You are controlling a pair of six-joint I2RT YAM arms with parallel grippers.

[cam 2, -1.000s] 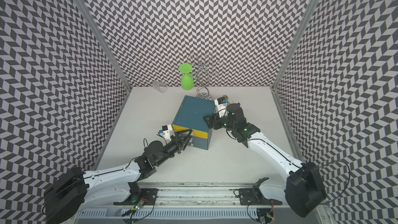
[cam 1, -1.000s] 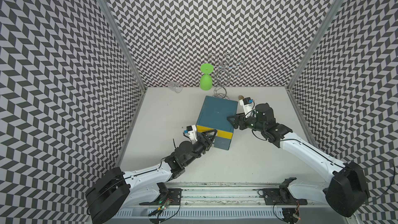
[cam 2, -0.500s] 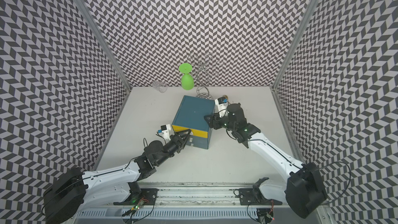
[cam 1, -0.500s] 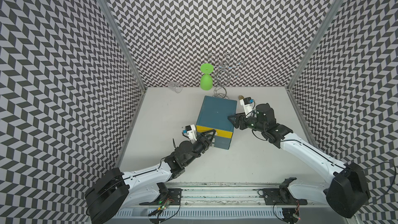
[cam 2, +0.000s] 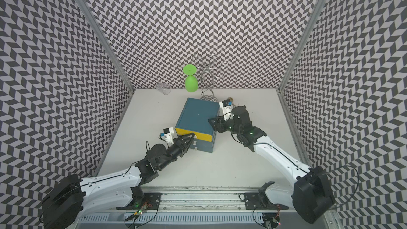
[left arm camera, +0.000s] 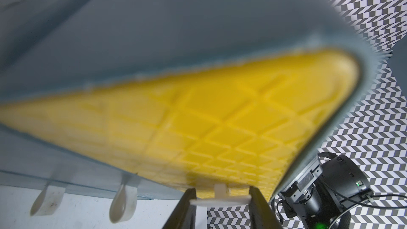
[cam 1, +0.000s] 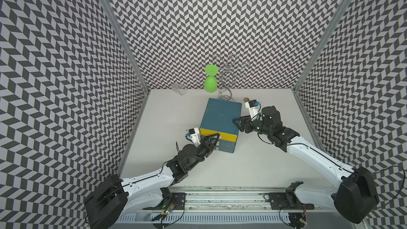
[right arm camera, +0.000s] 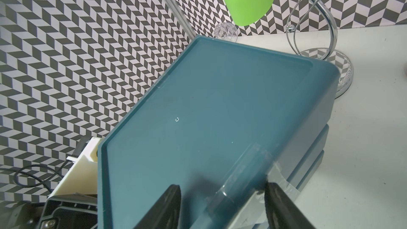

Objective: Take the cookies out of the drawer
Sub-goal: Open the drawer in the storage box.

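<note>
The left claw (left arm camera: 222,190) is clamped on the small white handle (left arm camera: 220,202) of the yellow plastic drawer (cam 1: 224,134). The drawer is pushed in at the top of the blue-green box (cam 1: 222,115) on the white surface (cam 1: 253,161). The right claw (right arm camera: 220,192), spread apart, sits on the box top. The cookies are hidden.

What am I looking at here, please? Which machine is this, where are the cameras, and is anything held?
Two robot arms work on a white table. Two pictures look down from overhead; two come from cameras on the wrists. A blue drawer box stands in the middle, with a green goblet, wire stand and clear glass behind. The left tool grips the white handle of the yellow drawer; the open right tool sits at the box's edge. No cookies are visible.
</note>
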